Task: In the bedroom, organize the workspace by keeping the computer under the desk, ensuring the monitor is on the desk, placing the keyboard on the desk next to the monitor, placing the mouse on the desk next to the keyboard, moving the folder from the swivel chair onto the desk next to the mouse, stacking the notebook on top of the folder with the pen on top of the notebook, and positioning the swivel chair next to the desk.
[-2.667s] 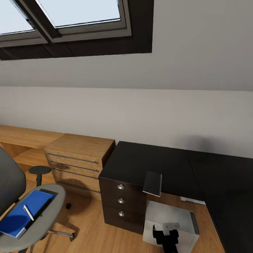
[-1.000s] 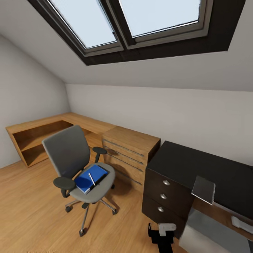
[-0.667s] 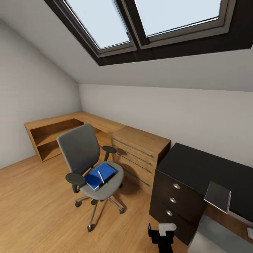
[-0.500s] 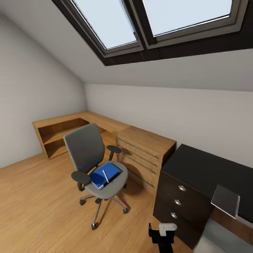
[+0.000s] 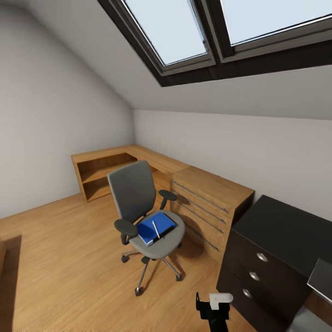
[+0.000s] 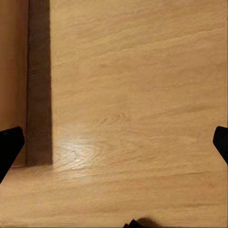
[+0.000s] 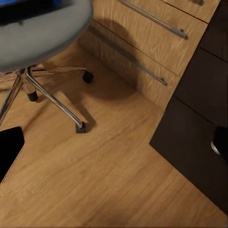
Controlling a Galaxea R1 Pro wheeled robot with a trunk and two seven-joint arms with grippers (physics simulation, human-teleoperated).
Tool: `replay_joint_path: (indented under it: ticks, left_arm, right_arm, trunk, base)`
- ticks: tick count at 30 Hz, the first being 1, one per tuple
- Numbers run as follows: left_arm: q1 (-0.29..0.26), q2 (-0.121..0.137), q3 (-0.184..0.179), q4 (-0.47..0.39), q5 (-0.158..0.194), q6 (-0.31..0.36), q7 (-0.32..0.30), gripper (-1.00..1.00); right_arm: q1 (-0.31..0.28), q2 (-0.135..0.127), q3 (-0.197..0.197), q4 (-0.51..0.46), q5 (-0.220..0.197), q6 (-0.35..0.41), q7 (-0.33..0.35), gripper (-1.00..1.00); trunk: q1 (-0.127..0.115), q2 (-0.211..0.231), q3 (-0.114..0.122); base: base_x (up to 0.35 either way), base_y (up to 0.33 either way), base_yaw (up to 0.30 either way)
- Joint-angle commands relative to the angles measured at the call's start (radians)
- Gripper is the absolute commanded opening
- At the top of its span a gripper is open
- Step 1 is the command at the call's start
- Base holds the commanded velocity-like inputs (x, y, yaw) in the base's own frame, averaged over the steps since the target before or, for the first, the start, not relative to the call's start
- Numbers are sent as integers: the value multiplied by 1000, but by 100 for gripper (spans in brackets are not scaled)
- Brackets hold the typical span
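Head view first: saw the swivel chair standing apart from the desk, with the oak dresser between them. Found the folder flat on the chair's seat, the pen lying across it. Judged the folder light, thin and fairly stiff, best pinched at a free edge; reckoned the pen apt to roll off, so worth lifting first by its middle. Saw the left gripper spread wide over bare floor, empty; likewise the right gripper, wide and empty, low beside the chair's chrome base.
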Motion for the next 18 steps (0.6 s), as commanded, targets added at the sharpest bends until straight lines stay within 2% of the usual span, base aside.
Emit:
replay_joint_path:
  ticks: [1, 2, 3, 4, 5, 8, 11, 18]
  left_arm:
    - [-1, 13, 38, -3, 9, -5, -46, 100]
    - [-1, 26, 77, -4, 8, -5, -114, 100]
    - [-1, 34, 94, -4, 8, -5, -151, 100]
    - [-1, 64, 134, -5, 8, -5, -266, 100]
    - [-1, 88, 154, -7, 9, -4, -338, 100]
    - [-1, 139, 183, -37, 10, -3, -463, 100]
    - [-1, 164, 193, -58, 10, -6, -513, 100]
    - [-2, 171, 193, -66, 10, -6, -529, 100]
  right_arm:
    - [-1, 0, 7, 1, 7, 0, -10, 100]
    - [-1, 0, 6, 1, 7, 0, -10, 100]
    - [-1, 0, 6, 1, 7, 0, -10, 100]
    - [-1, 0, 6, 0, 7, 0, -10, 100]
    - [-1, 0, 6, 0, 7, 0, -10, 100]
    - [-1, 0, 6, 0, 7, 0, -10, 100]
    - [-1, 0, 6, 0, 7, 0, -10, 100]
    - [-1, -5, 4, -1, 5, 1, -12, 100]
  trunk:
    - [0, -1, -1]
    - [0, -1, -1]
    - [0, -1, -1]
    - [0, -1, -1]
    - [0, -1, -1]
    - [0, -1, -1]
    - [0, -1, -1]
    - [0, -1, -1]
  base:
    - [0, 0, 281]
    - [0, 0, 281]
    - [0, 0, 281]
    - [0, 0, 281]
    - [0, 0, 281]
    - [0, 0, 281]
    - [0, 0, 281]
    - [0, 0, 281]
